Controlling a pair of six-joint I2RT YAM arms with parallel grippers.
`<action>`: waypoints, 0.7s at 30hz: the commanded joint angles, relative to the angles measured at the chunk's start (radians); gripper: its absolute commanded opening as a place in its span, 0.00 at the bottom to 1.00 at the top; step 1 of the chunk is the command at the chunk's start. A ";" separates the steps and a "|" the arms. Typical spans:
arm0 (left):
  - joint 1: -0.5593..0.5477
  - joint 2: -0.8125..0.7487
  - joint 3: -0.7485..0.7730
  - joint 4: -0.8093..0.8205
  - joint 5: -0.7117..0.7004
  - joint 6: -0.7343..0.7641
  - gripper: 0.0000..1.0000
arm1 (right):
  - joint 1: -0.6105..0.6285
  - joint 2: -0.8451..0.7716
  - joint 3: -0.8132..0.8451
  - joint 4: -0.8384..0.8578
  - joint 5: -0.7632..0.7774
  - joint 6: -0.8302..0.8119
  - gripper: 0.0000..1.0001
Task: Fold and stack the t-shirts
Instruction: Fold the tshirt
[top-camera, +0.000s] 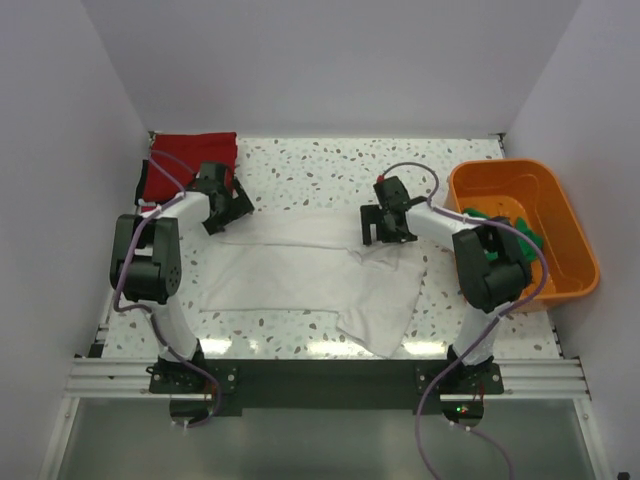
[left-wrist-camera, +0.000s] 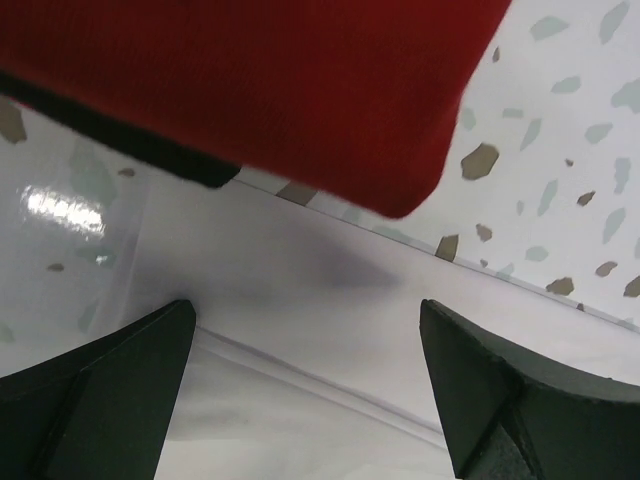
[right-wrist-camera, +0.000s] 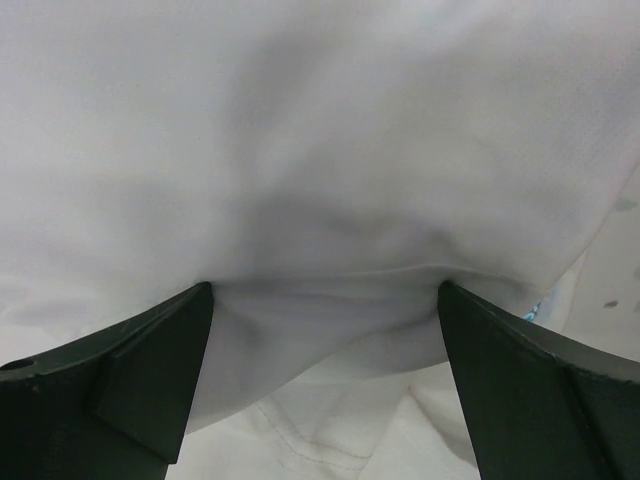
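Left gripper (top-camera: 233, 207) and right gripper (top-camera: 385, 232) both gape wide over the white t-shirt's (top-camera: 300, 272) far edge.

3 cams: 1 overhead, 2 wrist close-ups.
Top cam sits high behind the near edge, looking down & fwd over the whole worktop (top-camera: 300, 160). Left wrist cam is v. low by the far-left corner, facing the red t-shirt (left-wrist-camera: 280, 90). Right wrist cam is almost on the white t-shirt (right-wrist-camera: 320, 150), right of centre. All 3 share the white t-shirt; top + left wrist share the red t-shirt.
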 joint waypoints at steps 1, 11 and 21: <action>0.010 0.095 0.072 -0.004 -0.002 -0.008 1.00 | -0.022 0.061 0.113 0.003 0.051 -0.074 0.99; 0.010 0.021 0.054 -0.005 -0.017 -0.014 1.00 | -0.039 -0.116 0.128 -0.079 -0.048 -0.122 0.99; 0.010 -0.090 0.037 -0.047 -0.029 0.014 1.00 | 0.084 -0.136 -0.002 -0.141 0.003 -0.088 0.89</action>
